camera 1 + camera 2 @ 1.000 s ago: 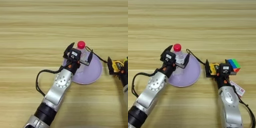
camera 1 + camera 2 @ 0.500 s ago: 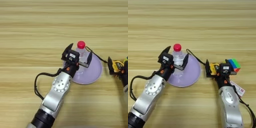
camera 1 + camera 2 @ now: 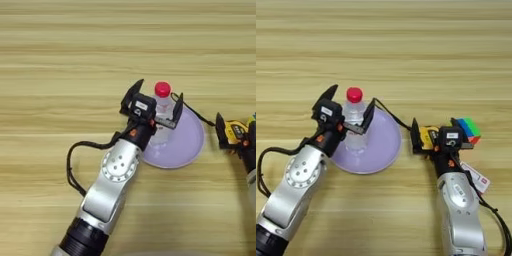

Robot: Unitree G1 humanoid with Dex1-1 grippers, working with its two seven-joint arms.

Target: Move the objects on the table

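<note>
A small clear bottle (image 3: 161, 117) with a red cap stands upright on the left part of a lavender plate (image 3: 186, 144). My left gripper (image 3: 155, 101) is open, one black finger on each side of the bottle's upper body, with small gaps showing. To the right of the plate my right gripper (image 3: 435, 136) is open around the yellow-and-black tape measure (image 3: 429, 135), whose black cord (image 3: 390, 114) runs back over the plate's rim. A flat red-and-white box (image 3: 476, 178) lies on the table (image 3: 406, 55), partly under my right forearm.
A multicoloured cube (image 3: 469, 128) sits just right of the right gripper. My left forearm crosses the table from the lower left, with a loose black cable (image 3: 72, 160) looping beside it. The far half of the table shows bare wood.
My left gripper has edged slightly left and away while staying open around the bottle, and its forearm has swung. The bottle, the plate and the right arm have not moved.
</note>
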